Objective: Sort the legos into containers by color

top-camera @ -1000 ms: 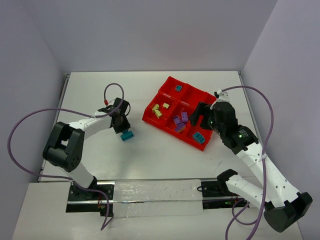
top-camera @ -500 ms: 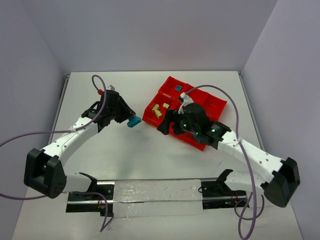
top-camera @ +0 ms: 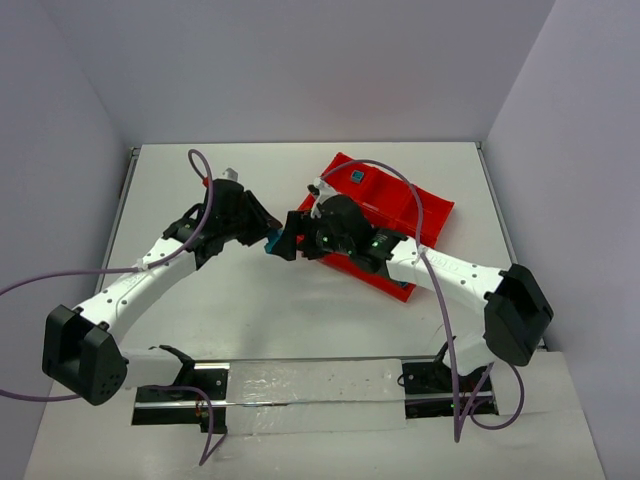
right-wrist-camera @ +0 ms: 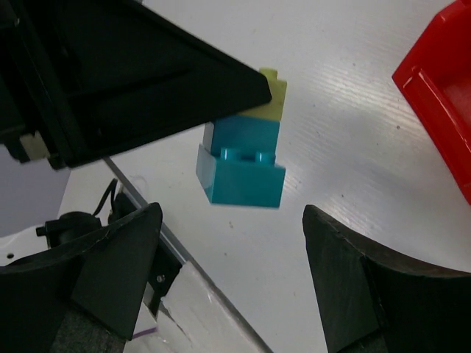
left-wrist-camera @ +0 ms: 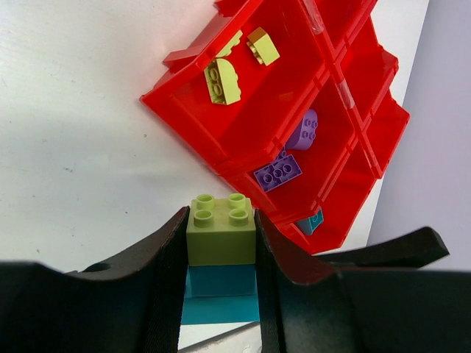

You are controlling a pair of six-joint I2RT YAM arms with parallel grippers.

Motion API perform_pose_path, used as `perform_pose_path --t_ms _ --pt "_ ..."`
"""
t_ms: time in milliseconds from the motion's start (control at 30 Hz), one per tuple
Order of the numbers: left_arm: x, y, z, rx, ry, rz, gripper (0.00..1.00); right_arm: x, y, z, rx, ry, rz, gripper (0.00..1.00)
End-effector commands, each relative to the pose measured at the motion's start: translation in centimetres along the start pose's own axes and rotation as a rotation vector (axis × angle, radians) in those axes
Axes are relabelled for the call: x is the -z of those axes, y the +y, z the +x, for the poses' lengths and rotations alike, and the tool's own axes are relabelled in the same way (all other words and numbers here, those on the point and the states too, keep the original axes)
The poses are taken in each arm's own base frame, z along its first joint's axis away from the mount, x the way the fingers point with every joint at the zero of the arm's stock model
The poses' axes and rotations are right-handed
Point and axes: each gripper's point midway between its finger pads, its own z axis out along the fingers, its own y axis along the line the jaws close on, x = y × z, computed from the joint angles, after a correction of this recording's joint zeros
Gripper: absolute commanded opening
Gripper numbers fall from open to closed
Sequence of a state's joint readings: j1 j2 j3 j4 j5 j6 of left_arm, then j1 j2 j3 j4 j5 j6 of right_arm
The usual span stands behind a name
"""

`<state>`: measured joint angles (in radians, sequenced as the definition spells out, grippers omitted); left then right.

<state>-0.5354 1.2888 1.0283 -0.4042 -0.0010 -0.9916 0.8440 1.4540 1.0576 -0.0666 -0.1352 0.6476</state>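
**Overhead:** The left arm (top-camera: 150, 275) and right arm (top-camera: 430, 268) meet nose to nose over the bench (top-camera: 200, 180), just off the left corner of the red tray (top-camera: 425, 215). A two-colour stack (top-camera: 270, 243) hangs between them with only a sliver of teal showing. A lone teal brick (top-camera: 356, 177) sits in a far compartment.

**Left wrist:** The left jaws are clenched on the stack, with its pale yellow brick (left-wrist-camera: 221, 234) on top and the teal part (left-wrist-camera: 219, 293) beneath, pinched on two opposite sides. Beyond them the tray holds yellow pieces (left-wrist-camera: 223, 81) in one compartment, purple pieces (left-wrist-camera: 278, 170) in the next and a teal piece (left-wrist-camera: 312, 220) in a third.

**Right wrist:** The same stack is seen from the other side, held in the air above the bench. The right jaws stand released, wide apart and touching nothing, and the teal part sits ahead of them and between them. A left finger hides most of the yellow brick.

The step in hand looks like a two-arm split of the stack so that each colour can go to its own compartment. To do it well, the right jaws should close squarely on the flat sides of the exposed teal part, clear of the left fingers. The arm should then peel with a slight tilt rather than pull straight, while the left grip holds firm. A skewed or shallow pinch could let a brick pop free and skitter across the bench.
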Motion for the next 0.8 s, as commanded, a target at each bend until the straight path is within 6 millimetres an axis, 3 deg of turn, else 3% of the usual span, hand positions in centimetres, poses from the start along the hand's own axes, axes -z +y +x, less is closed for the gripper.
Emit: perform_pose_path --t_ms 0,133,300,367,767 --pt "1.7 -2.3 -1.0 0.003 -0.028 0.071 0.00 -1.1 2.2 -3.1 0.000 -0.081 -0.050 0.78" --pt "1.9 -2.5 -1.1 0.001 -0.030 0.080 0.00 -1.8 2.5 -3.6 -0.008 -0.086 -0.060 0.61" --pt "2.2 -2.5 -1.2 -0.005 -0.033 0.081 0.00 -2.3 2.3 -3.7 -0.026 -0.095 -0.060 0.21" --pt "2.4 -2.5 -1.2 -0.009 -0.035 0.076 0.00 -2.1 2.2 -3.8 -0.033 -0.106 -0.062 0.00" --pt "3.3 -1.2 -4.0 -0.029 -0.134 0.012 0.00 2.4 -2.1 -0.7 0.011 -0.094 0.023 0.00"
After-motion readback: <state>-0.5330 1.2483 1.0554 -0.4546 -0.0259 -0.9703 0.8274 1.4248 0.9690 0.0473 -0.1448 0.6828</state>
